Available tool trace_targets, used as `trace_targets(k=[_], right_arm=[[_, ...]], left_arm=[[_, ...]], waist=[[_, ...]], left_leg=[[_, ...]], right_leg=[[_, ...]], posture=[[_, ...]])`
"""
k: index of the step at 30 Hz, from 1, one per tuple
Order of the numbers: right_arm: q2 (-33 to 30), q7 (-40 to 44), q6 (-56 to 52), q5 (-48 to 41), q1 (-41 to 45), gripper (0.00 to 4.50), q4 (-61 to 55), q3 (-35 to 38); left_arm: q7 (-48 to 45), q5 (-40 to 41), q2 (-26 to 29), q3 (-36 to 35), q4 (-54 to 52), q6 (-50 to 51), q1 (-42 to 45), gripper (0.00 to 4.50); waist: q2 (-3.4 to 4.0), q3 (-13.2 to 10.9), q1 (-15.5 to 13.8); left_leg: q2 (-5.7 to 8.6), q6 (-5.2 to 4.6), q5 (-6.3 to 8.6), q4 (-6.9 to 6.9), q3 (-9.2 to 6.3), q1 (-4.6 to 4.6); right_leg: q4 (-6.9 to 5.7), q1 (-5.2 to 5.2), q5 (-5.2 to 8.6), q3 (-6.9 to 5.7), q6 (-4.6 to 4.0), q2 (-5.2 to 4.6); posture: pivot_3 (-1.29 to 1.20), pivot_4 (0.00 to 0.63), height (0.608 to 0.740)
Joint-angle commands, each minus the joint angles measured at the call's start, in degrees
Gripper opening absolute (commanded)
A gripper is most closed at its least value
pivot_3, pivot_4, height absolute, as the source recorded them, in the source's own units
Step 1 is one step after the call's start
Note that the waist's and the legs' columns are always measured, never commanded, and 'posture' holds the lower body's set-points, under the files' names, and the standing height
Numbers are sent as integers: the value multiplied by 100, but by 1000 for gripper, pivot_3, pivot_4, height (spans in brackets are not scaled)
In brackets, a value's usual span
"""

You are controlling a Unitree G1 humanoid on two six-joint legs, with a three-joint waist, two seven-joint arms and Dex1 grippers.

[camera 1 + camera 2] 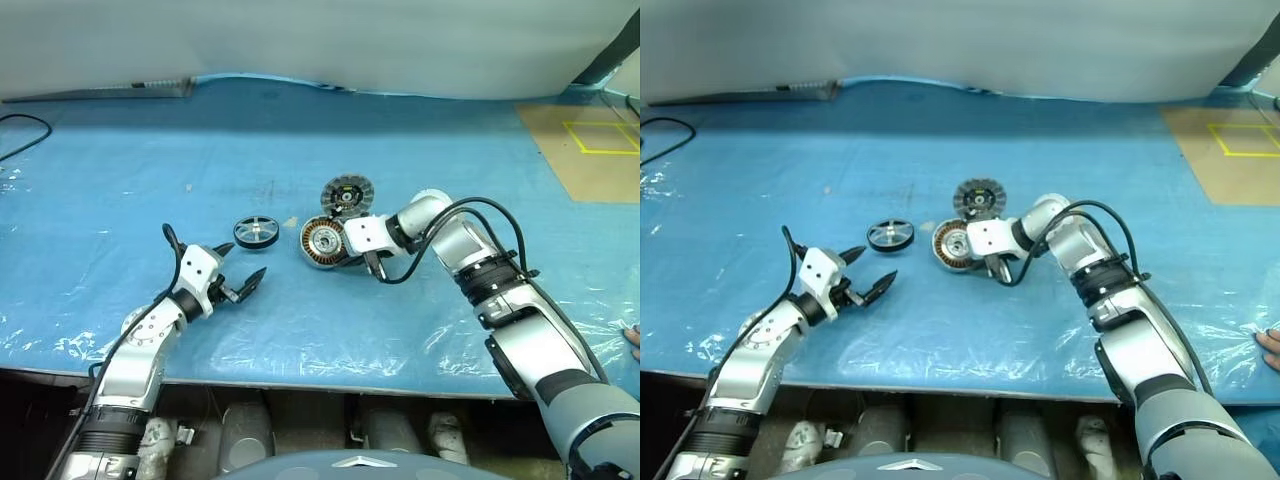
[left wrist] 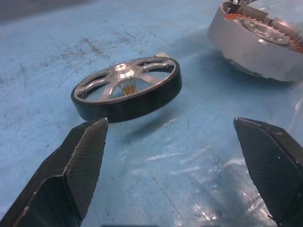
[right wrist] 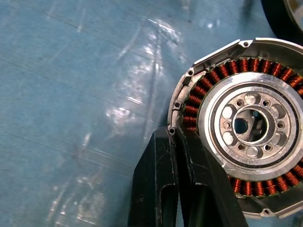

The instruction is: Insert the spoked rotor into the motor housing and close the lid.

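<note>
The spoked rotor (image 1: 255, 231), a small wheel with shiny spokes and a black rim, lies flat on the blue table just ahead of my open left gripper (image 1: 245, 260). In the left wrist view the rotor (image 2: 128, 87) sits a short way beyond the two spread fingers (image 2: 71, 170), untouched. The motor housing (image 1: 322, 242), with orange windings around a pale centre (image 3: 251, 125), is tipped up on its edge. My right gripper (image 3: 176, 132) is shut on the housing's rim, one finger over the windings. The ribbed lid (image 1: 347, 193) is tilted up just behind the housing.
A blue plastic sheet (image 1: 120, 180) covers the table. A tan board with a yellow square (image 1: 590, 150) is at the back right. A black cable (image 1: 25, 130) loops at the far left. A person's hand (image 1: 632, 342) shows at the right edge.
</note>
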State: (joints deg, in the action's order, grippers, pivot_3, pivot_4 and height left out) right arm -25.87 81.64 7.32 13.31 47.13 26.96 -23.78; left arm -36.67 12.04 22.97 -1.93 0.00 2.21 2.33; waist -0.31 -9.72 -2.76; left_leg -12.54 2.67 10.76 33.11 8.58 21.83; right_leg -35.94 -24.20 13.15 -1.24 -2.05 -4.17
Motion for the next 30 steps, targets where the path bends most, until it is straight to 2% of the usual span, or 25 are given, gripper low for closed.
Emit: trace_targets(k=[1,13,18,23,30], right_arm=[[-95,269,-286,-119,-270,18,-577,-215],[-142,97,-584,-350,-286,18,-1223,-186],[-114,-3,-755,-490,-136,1370,-1341,-62],[-238,-37,-820,-738,25,3150,-1569,130],[-765,34,-1971,-1597,-170,3150,-2464,816]], left_arm=[[-61,-25,35,5,15,-191,-3,4500],[-51,-25,23,69,-205,52,95,4500],[-30,-2,41,106,-374,273,192,4500],[-73,26,57,124,-463,436,306,4500],[-184,104,129,95,-658,534,226,4500]], waist=[[0,0,2],[-1,0,15],[0,0,18],[0,0,19],[-1,0,0]], left_leg=[[0,0,0,0,0,0],[1,0,0,0,0,-3],[0,0,0,0,0,-3],[1,1,0,0,0,-3],[2,0,-1,0,0,-1]], right_leg=[[0,0,0,0,0,0],[-1,2,-1,2,1,0],[-2,2,-1,2,1,0],[-3,1,-1,2,1,0],[0,1,-1,2,1,0]], posture=[[0,150,740],[0,150,740],[0,150,740],[0,150,740],[0,150,740]])
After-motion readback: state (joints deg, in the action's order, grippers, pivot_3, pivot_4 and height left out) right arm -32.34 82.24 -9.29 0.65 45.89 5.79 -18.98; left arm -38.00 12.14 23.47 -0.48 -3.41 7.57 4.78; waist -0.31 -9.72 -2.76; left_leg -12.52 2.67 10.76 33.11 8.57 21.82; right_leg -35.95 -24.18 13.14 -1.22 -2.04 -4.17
